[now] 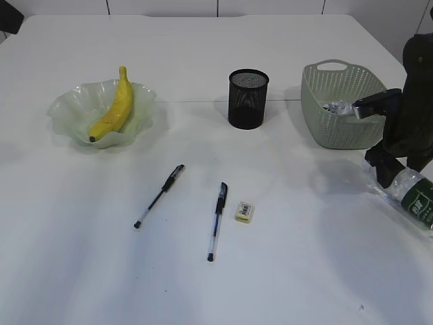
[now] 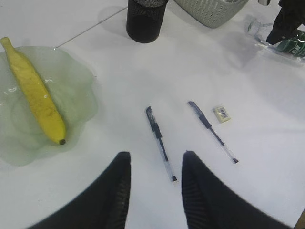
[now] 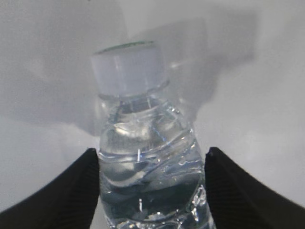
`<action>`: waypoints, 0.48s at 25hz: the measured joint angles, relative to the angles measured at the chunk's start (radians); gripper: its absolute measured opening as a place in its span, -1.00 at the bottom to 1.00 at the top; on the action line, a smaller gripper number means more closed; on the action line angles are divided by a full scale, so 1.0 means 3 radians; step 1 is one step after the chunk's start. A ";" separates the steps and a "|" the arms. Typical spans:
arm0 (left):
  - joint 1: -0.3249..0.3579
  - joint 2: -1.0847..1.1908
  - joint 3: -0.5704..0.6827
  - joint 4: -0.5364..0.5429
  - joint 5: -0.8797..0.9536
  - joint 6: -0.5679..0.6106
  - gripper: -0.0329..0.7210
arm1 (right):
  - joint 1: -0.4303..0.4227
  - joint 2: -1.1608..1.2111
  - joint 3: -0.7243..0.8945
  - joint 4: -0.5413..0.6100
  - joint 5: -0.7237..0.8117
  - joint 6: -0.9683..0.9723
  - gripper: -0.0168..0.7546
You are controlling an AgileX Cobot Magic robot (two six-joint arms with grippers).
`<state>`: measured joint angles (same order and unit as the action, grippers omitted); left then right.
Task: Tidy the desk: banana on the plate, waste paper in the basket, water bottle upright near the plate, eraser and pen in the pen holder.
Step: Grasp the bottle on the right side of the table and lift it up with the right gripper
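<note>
Black arm (image 1: 414, 115), curved black fingers (image 2: 202, 191)

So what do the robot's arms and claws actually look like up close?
Mostly black. The left gripper has two broad, rounded black fingers with a faintly textured matte surface. The right gripper shows matching dark fingers. From the exterior view, the right arm is a bulky black shape with a dark grey boxy part; no markings or cables are clear.

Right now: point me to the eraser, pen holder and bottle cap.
eraser (image 1: 245, 212), exterior view, middle of its labelled top face.
pen holder (image 1: 247, 101), exterior view, front of the black mesh wall.
bottle cap (image 3: 128, 67), right wrist view, side of the white cap.
</note>
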<state>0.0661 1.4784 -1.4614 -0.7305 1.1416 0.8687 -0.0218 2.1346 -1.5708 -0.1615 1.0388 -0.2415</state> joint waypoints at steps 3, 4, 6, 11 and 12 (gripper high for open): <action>0.0000 0.0000 0.0000 0.0007 0.0000 0.0000 -0.25 | 0.0000 0.0026 -0.0012 0.0000 0.0000 -0.0057 0.32; 0.0000 0.0000 0.0000 0.0013 0.0002 0.0000 -0.25 | 0.0000 0.0042 -0.0012 0.0007 0.0000 -0.0065 0.32; 0.0000 0.0000 0.0000 0.0013 0.0008 0.0000 -0.25 | 0.0000 0.0071 -0.0027 -0.0007 0.0007 -0.0072 0.32; 0.0000 0.0000 0.0000 0.0024 0.0008 0.0000 -0.25 | 0.0000 0.0105 -0.0057 -0.0040 0.0034 -0.0085 0.24; 0.0000 0.0000 0.0000 0.0024 0.0008 0.0000 -0.25 | 0.0000 0.0111 -0.0072 -0.0040 0.0061 -0.0085 0.20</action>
<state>0.0661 1.4784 -1.4614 -0.7232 1.1438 0.8687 -0.0218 2.1677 -1.5924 -0.1736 1.0572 -0.2671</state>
